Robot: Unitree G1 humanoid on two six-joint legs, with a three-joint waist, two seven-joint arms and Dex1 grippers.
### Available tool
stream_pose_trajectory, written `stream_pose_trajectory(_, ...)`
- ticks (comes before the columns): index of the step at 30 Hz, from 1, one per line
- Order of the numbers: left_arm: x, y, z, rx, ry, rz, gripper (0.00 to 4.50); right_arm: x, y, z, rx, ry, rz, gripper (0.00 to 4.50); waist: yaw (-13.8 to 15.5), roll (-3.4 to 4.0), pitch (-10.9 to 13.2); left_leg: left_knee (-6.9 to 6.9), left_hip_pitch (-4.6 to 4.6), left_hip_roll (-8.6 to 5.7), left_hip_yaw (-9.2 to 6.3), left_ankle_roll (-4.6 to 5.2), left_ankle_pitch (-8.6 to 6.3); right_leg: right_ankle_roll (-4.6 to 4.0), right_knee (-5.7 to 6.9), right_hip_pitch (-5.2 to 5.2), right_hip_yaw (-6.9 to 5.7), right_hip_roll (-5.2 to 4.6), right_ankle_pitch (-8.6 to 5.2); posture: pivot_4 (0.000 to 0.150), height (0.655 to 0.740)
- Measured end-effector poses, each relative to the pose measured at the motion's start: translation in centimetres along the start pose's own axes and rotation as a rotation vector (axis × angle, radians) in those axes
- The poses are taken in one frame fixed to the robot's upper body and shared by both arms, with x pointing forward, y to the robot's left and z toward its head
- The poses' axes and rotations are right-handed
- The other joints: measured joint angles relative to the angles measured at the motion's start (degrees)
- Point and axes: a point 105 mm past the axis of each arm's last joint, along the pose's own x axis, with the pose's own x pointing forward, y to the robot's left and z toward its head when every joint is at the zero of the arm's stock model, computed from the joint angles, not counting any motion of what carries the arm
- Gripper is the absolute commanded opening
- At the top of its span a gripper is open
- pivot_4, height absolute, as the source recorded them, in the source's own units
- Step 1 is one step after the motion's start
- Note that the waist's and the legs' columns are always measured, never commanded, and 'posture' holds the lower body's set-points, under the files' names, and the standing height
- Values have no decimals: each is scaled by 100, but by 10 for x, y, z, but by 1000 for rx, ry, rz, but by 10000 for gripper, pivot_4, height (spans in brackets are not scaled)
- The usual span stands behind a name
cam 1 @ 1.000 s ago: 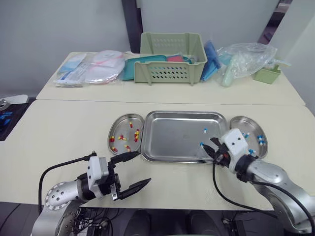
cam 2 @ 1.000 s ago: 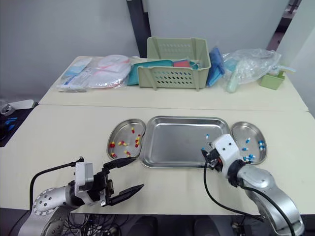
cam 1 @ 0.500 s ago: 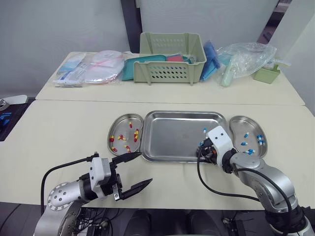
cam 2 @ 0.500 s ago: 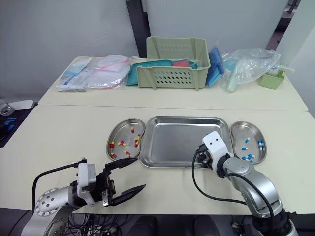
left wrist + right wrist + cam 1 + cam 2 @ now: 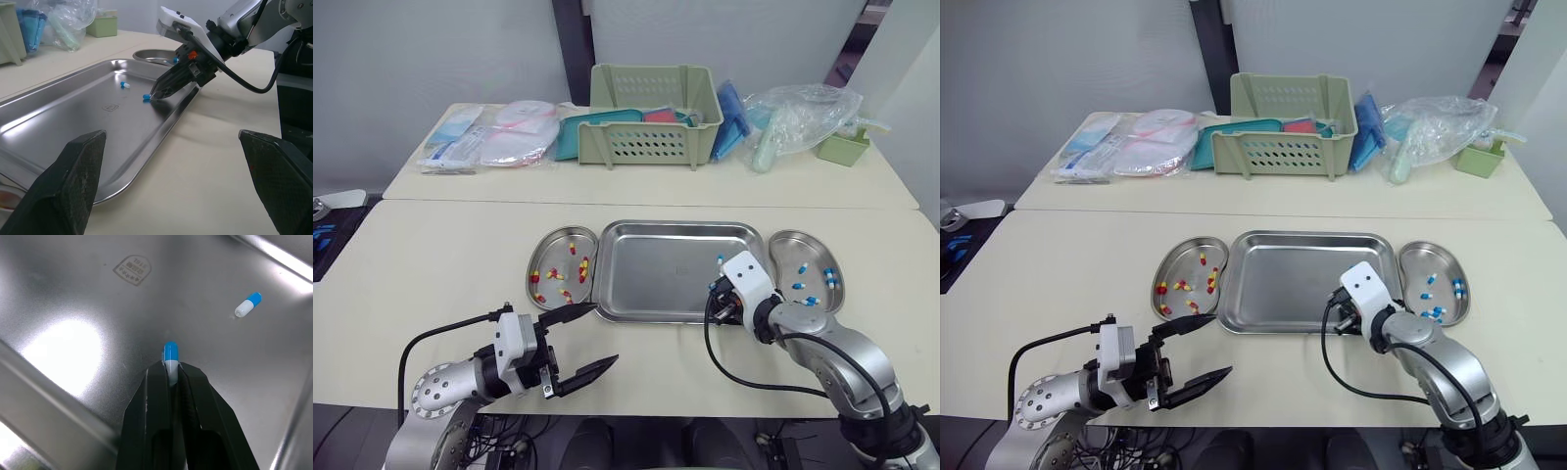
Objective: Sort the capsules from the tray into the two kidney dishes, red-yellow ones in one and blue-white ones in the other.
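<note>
At the lower left of the head view, the left tool hovers over the bare front of the counter. Its two black fingers are spread wide apart and hold nothing.

To the lower right of centre, the right tool is down on the floor of the tray, near the tray's right front corner. Its fingers are pressed together on the white end of a blue-white capsule, with the blue end poking out past the tips. A second blue-white capsule lies loose just beyond it on the tray.

The capsule is very light and has a smooth, rounded shell, so it is likely to squirt out of a hard pinch or dent under too much force. A gentle grip across the middle of the barrel would be safer than this hold on one end, which looks liable to slip when the capsule is lifted.

The left kidney dish touches the tray's left side and holds the red-yellow capsules. The right kidney dish holds several blue-white capsules and is the likely destination.

Along the top of the frame, a green basket, flat packets and a plastic bag sit on the far counter.
</note>
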Motion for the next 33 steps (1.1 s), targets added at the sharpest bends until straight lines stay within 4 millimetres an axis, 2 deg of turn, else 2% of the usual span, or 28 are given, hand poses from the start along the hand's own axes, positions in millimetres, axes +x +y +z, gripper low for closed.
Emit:
stream_pose_trajectory(5, 0, 1, 1, 3, 0, 0, 45000, -7, -1, 5, -20, -44, 29, 80, 1, 1, 1, 0, -4, 0, 1, 0, 0, 0, -1, -2, 0, 0, 0, 1500, 7390)
stream_pose_trajectory(9, 1, 0, 2, 5, -4, -19, 45000, -24, -15, 13, 1, -120, 11, 80, 4, 1, 1, 0, -5, 0, 0, 0, 0, 0, -2, -2, -1, 0, 0, 1500, 7390)
stream_pose_trajectory(12, 1, -1, 4, 6, -12, -45, 45000, -42, -30, 11, 13, -153, -9, 80, 13, 1, 1, 0, -8, -1, 2, 0, 0, 0, -4, -1, -1, -1, 0, 1500, 7390)
stream_pose_trajectory(18, 7, -2, 10, 11, -48, -86, 45000, -76, -74, -8, 94, -159, -158, 80, 10, 2, 2, 0, -6, 0, 2, 0, 0, 0, -3, 0, -1, 0, 0, 1500, 7390)
stream_pose_trajectory(21, 11, -2, 11, 8, -61, -96, 45000, -84, -94, -28, 163, -113, -220, 80, 0, 2, 2, 0, -3, 0, 6, 0, 0, 0, -3, 3, 3, 0, 0, 1500, 7390)
stream_pose_trajectory(24, 12, -2, 10, -6, -60, -97, 45000, -86, -103, -38, 201, -88, -252, 80, -15, 6, 4, -1, 1, 1, 9, 1, 0, 0, 0, 3, 6, 2, 0, 1500, 7390)
stream_pose_trajectory(29, 13, -2, 10, -9, -60, -96, 45000, -82, -106, -40, 227, -84, -263, 80, 1, 7, 4, 0, -2, 0, 9, 0, 0, 0, -2, 3, 6, 1, 0, 1500, 7390)
stream_pose_trajectory(32, 14, -2, 5, -33, -50, -88, 45000, -80, -105, -41, 237, -82, -258, 10070, 1, 8, 4, 0, -1, 0, 10, 0, 0, 0, -2, 3, 6, 1, 0, 1500, 7390)
stream_pose_trajectory(33, 14, -2, 5, -38, -47, -85, 45000, -80, -105, -41, 238, -83, -258, 10070, 1, 7, 4, 0, -1, 0, 9, 0, 0, 0, -2, 3, 6, 1, 0, 1500, 7390)
